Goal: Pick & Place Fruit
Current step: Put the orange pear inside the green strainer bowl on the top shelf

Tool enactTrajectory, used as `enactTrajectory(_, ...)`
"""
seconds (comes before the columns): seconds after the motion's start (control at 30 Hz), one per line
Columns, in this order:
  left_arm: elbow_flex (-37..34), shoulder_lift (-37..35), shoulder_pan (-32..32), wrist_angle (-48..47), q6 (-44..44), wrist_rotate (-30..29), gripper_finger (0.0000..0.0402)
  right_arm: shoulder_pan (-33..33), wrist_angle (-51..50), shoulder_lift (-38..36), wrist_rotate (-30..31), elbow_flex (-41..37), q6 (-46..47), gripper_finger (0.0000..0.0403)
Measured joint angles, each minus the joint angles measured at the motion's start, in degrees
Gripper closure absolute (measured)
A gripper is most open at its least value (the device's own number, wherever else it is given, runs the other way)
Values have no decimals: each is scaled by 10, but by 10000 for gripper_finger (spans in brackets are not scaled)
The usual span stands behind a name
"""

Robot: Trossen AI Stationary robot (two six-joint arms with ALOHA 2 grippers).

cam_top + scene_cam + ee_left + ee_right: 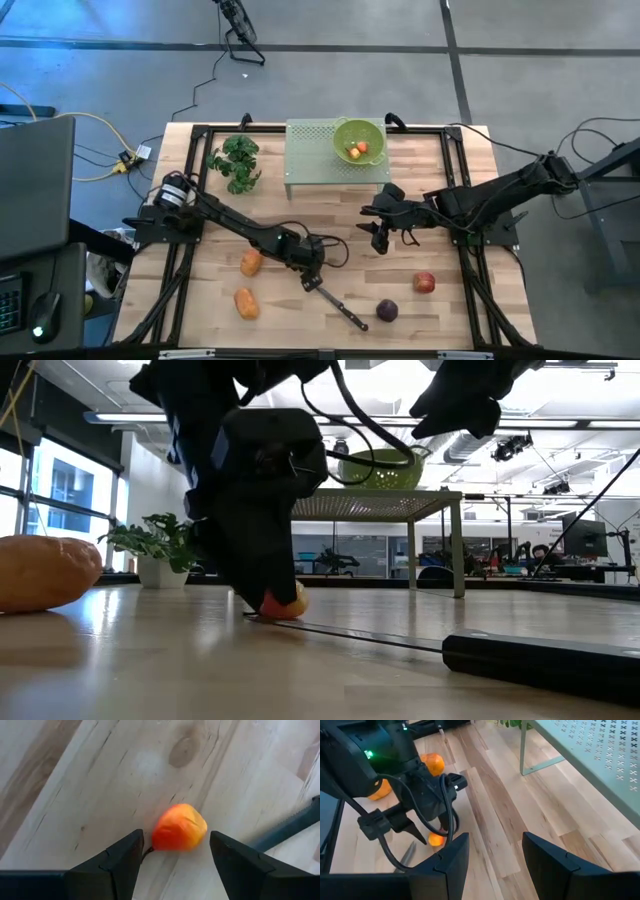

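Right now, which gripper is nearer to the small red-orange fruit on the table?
Left. The left gripper is open right around the small red-orange fruit; the right gripper hangs open farther off, near the green shelf.

From above, the left tool (312, 268) covers the small orange fruit (179, 827), so that fruit cannot be seen there. At counter height, the same tool hides most of the fruit. An orange piece (45, 572) is cut off by the low view's left edge. The knife (540, 657) runs off its right edge. The pieces in the green bowl (360, 139) look like small red and yellow fruit.
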Motion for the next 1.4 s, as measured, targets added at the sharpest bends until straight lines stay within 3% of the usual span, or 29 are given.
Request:
enactTrajectory(0.8,-3,3,0,18,207,-56,174,0,2,0,0,0,0,227)
enactTrajectory(0.93,-3,3,0,25,227,-55,202,0,2,0,0,0,0,227)
enactTrajectory(1.23,-3,3,0,25,242,-50,309,0,2,0,0,0,0,227)
enactTrajectory(1.4,-2,2,0,21,244,-46,325,0,1,0,-1,0,4,227)
